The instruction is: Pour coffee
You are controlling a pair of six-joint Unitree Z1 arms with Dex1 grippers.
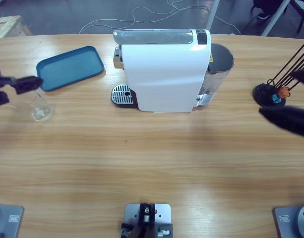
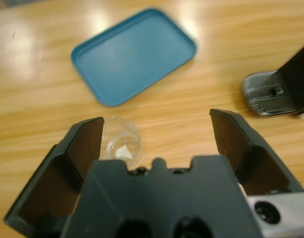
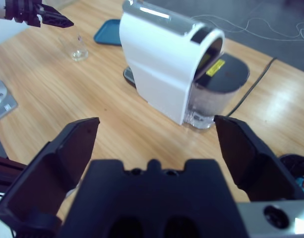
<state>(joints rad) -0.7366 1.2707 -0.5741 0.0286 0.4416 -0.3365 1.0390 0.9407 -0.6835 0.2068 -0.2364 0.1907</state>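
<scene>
Beside the blue tray (image 1: 70, 68), a clear glass (image 1: 41, 107) stands on the surface under the left hand (image 2: 156, 134), jaws wide. Right hand (image 3: 156, 144), equally wide, faces the white coffee machine (image 1: 164, 69); its yellow label (image 3: 215, 67) is unreadable.

White coffee machine (image 1: 164, 74) with silver top, teal-blue tray (image 1: 70, 67), clear glass cup (image 1: 41, 106), light wood-grain surface (image 1: 152, 158), black fingers (image 2: 85, 144) both sides.
</scene>
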